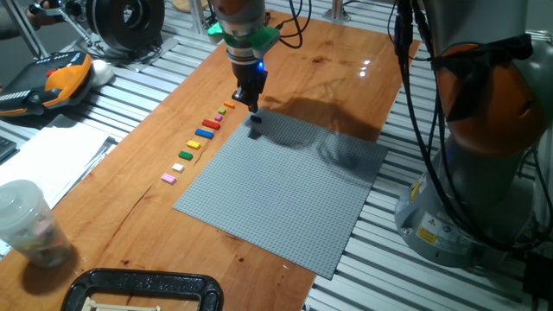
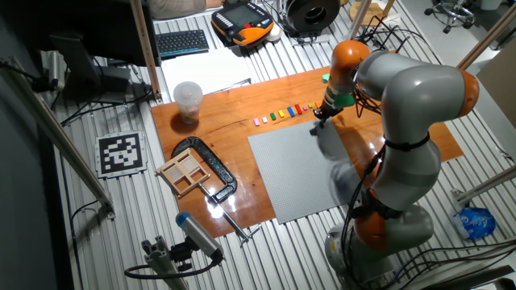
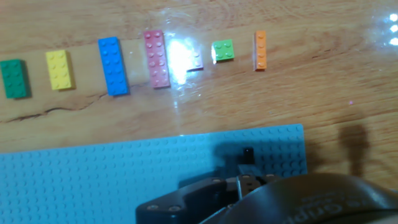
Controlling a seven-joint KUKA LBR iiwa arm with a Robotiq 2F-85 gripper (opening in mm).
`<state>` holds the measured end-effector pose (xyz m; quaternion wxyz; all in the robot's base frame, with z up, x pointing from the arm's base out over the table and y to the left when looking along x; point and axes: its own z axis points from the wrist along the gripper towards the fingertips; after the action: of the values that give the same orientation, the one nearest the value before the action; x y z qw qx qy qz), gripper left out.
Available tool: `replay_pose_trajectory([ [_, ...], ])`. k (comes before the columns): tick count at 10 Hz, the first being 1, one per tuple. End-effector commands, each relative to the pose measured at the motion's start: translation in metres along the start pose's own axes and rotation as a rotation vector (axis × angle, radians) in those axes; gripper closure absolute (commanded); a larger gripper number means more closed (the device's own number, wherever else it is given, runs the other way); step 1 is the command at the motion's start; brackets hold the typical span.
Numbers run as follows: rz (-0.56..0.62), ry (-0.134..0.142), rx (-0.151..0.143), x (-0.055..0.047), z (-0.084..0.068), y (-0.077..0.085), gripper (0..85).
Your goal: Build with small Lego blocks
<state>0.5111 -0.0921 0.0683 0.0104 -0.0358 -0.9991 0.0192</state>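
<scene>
The gripper [image 1: 253, 105] hangs over the far corner of the grey baseplate [image 1: 285, 186], pointing down at the worktop [image 1: 346, 78]. A dark brown brick [image 1: 256, 132] sits on the baseplate close to that corner, just below the fingers [image 1: 251, 97] and apart from them. The fingers are pressed together, and the hand view shows just the dark underside of the gripper [image 3: 249, 186] with the small dark brick [image 3: 247, 153] beyond it on the baseplate [image 3: 112, 174]. Nothing is seen held between them. The remaining small Lego blocks lie in a row on the bare wood alongside the baseplate's edge, none touching it. In the hand view they read from left to right: a green brick [image 3: 14, 78], a yellow brick [image 3: 59, 70], a long blue brick [image 3: 113, 66], a long red brick [image 3: 156, 58], a small pale brick [image 3: 194, 60] partly lost in glare, a small bright green brick [image 3: 222, 50], and a narrow orange brick [image 3: 260, 50]. A pink brick [image 1: 168, 179] ends the row at the near side in one fixed view. A clear plastic cup [image 1: 28, 223] stands well apart from the row.
</scene>
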Motion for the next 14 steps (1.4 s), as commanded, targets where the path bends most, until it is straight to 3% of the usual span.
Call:
replay_pose_trajectory([
  [1, -0.003, 0.0, 0.004, 0.001, -0.001, 0.001, 85.0],
  [5, -0.013, 0.001, 0.016, 0.004, -0.007, 0.009, 85.0],
  [12, -0.033, -0.011, 0.011, 0.011, -0.016, 0.008, 85.0],
  [14, -0.023, -0.001, 0.004, 0.011, -0.017, 0.008, 85.0],
])
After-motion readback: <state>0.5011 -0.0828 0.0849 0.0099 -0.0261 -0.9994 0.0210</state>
